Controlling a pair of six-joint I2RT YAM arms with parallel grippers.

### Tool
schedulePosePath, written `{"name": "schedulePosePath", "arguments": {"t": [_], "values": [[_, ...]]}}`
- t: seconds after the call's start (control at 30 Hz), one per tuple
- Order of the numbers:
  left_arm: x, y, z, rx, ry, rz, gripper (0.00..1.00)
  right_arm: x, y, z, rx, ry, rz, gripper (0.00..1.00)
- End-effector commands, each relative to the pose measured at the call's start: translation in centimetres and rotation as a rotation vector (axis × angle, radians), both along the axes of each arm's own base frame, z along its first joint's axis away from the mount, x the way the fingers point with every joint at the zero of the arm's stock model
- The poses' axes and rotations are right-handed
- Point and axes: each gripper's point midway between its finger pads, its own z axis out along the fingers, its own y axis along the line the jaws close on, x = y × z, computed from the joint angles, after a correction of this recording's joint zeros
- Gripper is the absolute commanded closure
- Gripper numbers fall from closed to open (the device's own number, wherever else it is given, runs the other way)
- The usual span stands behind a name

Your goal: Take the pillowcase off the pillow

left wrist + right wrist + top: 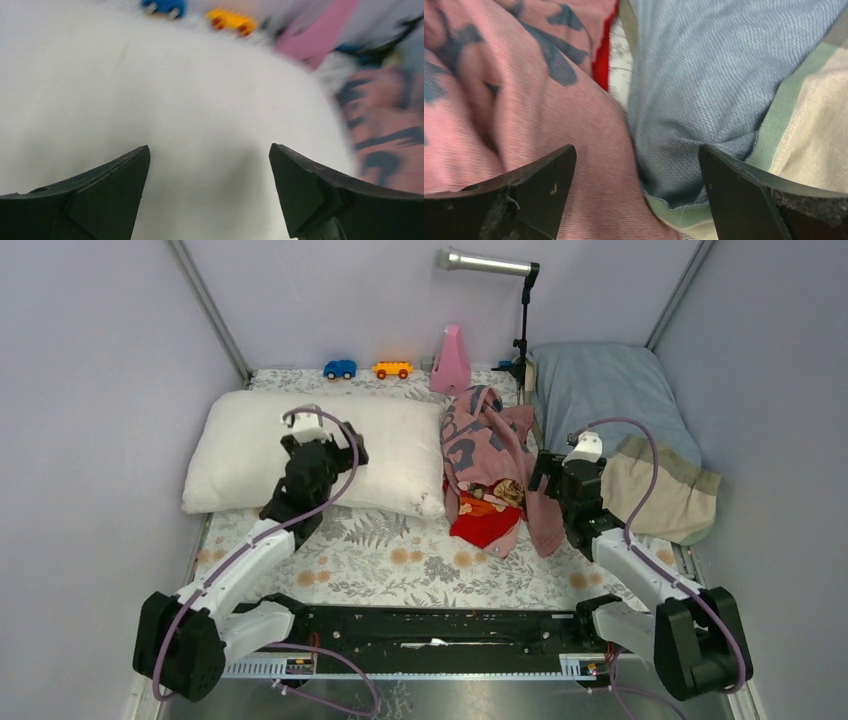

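The plain white pillow (250,455) lies bare at the back left of the floral floor. The pillowcase (492,465) lies in a crumpled heap to its right, faded pink inside out with dark shapes and a red patch at the front. My left gripper (322,432) hovers over the pillow's middle, open and empty; the pillow (165,95) fills its wrist view between the spread fingers (115,190). My right gripper (552,468) is open and empty at the heap's right edge, above the pink pillowcase cloth (539,115).
A grey-blue pillow with a beige end (620,430) lies at the back right, also in the right wrist view (724,75). A blue toy car (340,369), an orange toy car (392,369), a pink cone-shaped object (451,361) and a microphone stand (522,330) line the back wall.
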Motion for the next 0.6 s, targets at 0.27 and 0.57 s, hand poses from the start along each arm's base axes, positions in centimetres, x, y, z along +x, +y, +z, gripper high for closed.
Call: {"name": "schedulePosePath", "arguments": {"t": [0.27,0.57], "values": [[-0.7,9.1,-9.0,0.283,-0.082,0.265,0.01,1.2,-5.3,-1.9,-0.132,-0.222,-0.111,0.00],[-0.5,8.6,-11.6,0.291,-0.102,0.143,0.03,1.8,-6.8,-4.9,-0.178,-0.246,-0.142,0.00]]}}
